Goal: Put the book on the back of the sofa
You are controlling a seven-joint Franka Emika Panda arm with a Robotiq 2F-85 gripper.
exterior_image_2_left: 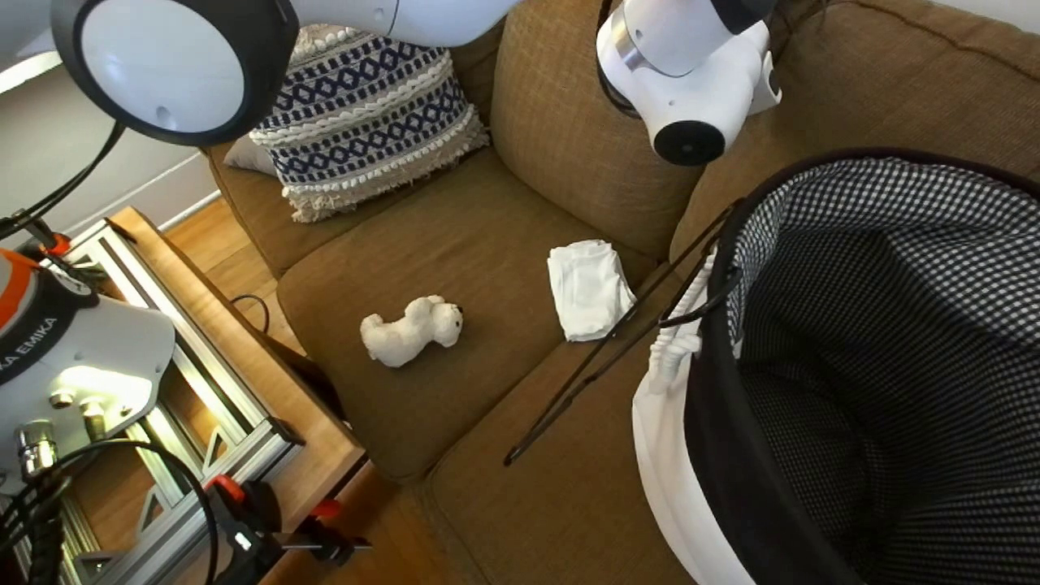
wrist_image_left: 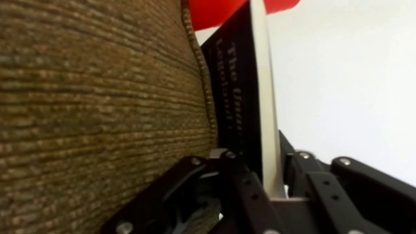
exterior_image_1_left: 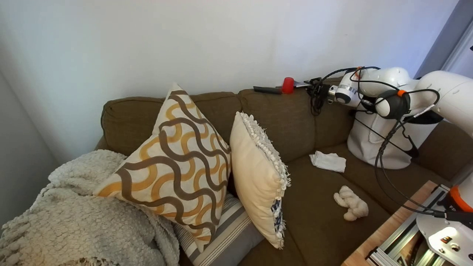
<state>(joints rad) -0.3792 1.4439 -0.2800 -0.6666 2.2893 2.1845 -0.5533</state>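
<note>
While the wrist view is dim around the fingertips, the black two-fingered gripper (wrist_image_left: 255,151) appears to be releasing a slim, dark-covered book (wrist_image_left: 242,94) with pale page edges, one finger against the cover and the other just across the page block. The book points away from the wrist along the top of the brown, ribbed-fabric sofa back (wrist_image_left: 113,97), its cover meeting the line of the piped seam; whether it touches the cloth or hangs just over it, I cannot tell. Just beyond its far end is a smooth red cup-shaped object (exterior_image_1_left: 287,85), and past that a long black object (exterior_image_1_left: 266,89) of uncertain use, both before a plain white wall (exterior_image_1_left: 221,44).

The step in hand looks to be the placing: the book is at its spot, and is being let go. The next move probably calls for a small, level settling onto the sofa top, with no forward push that could nudge the red object, then a further easy spreading of the fingers and a straight retreat.

Farther out, a folded white cloth (exterior_image_1_left: 328,162) and a small white plush toy (exterior_image_2_left: 410,331) lie on the seat, with a black-rimmed white fabric basket (exterior_image_2_left: 670,463) near the cloth.
</note>
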